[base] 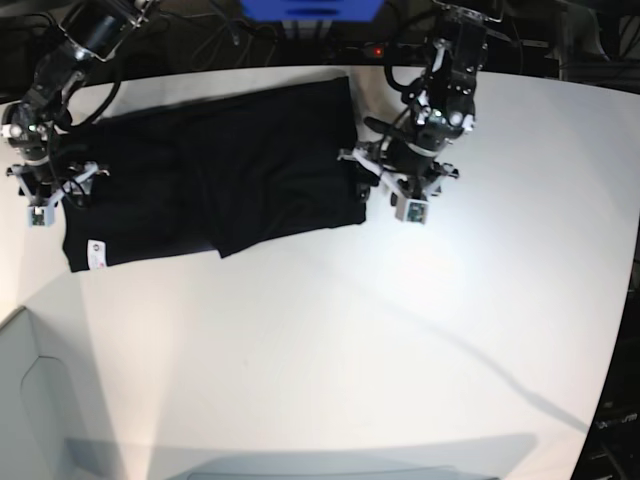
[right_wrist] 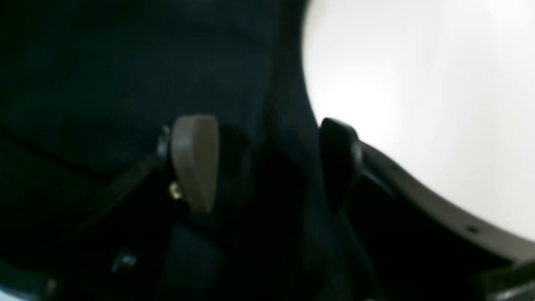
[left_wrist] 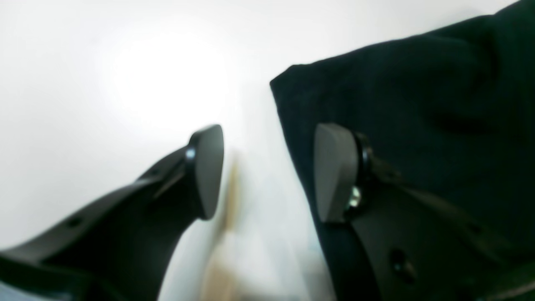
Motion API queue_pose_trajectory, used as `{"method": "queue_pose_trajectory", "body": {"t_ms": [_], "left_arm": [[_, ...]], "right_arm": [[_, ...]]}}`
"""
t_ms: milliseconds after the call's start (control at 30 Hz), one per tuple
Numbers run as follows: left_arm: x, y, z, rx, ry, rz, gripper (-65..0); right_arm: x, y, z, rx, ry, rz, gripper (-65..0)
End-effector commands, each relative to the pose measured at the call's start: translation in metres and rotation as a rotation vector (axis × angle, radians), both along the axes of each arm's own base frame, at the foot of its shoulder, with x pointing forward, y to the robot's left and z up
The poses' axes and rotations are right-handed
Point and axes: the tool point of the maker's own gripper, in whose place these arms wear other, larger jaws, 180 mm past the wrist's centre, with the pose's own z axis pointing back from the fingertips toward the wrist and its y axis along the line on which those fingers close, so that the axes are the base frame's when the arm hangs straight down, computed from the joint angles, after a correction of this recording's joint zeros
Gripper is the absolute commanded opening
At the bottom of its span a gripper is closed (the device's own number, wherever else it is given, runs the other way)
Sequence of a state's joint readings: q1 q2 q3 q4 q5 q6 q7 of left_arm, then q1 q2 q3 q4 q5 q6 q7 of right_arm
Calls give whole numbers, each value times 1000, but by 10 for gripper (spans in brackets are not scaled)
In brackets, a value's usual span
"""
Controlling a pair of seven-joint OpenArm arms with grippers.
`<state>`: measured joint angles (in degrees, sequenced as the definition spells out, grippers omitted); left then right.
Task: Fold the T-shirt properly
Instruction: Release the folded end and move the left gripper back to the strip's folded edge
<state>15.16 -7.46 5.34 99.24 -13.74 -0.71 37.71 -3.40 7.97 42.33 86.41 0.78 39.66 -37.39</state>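
Note:
The black T-shirt [base: 230, 170] lies on the white table [base: 400, 330], partly folded over itself, with its small white tag [base: 97, 252] at the near left corner. No orange mark shows. My left gripper [base: 362, 180] is open at the shirt's right edge. In the left wrist view it [left_wrist: 269, 171] straddles that edge, one finger [left_wrist: 334, 171] over the cloth [left_wrist: 418, 104], the other over bare table. My right gripper [base: 68, 185] is open at the shirt's left edge. In the right wrist view it [right_wrist: 267, 163] straddles dark cloth [right_wrist: 125, 62].
Cables and dark equipment [base: 250, 40] line the table's far edge, with a blue object [base: 310, 8] behind them. The table's curved right edge runs beyond the left arm. A grey panel [base: 40, 420] sits at the lower left.

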Motion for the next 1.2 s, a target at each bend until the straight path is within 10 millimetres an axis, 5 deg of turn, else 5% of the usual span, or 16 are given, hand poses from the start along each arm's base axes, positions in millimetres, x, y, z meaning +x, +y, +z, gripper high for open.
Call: {"method": "queue_pose_trajectory", "body": {"t_ms": [0,267,667,833,1000,1167], "left_arm": [[7,-1,7,-5,-32,-5,-316],[14,-1,11,-5,-46,-6,-316],[14,0,7,-3,-37,-1,-316],[19,2,2,3,-29,1,-316],[19,2,-1,4,-20,3,-316],[28,2,5,4,-41,3,-316]], "right_arm": [[6,-9,11,-22,-33,5,-245],[20,-26,5,1,-20,-13,-242],[-13,-14,-41,65,112,2,-252],[-27,6,-57,69,177,71,-394],[-34,16,-64,68,207,106,-650],[-28,10,-51,36,175,107,-650]]}}
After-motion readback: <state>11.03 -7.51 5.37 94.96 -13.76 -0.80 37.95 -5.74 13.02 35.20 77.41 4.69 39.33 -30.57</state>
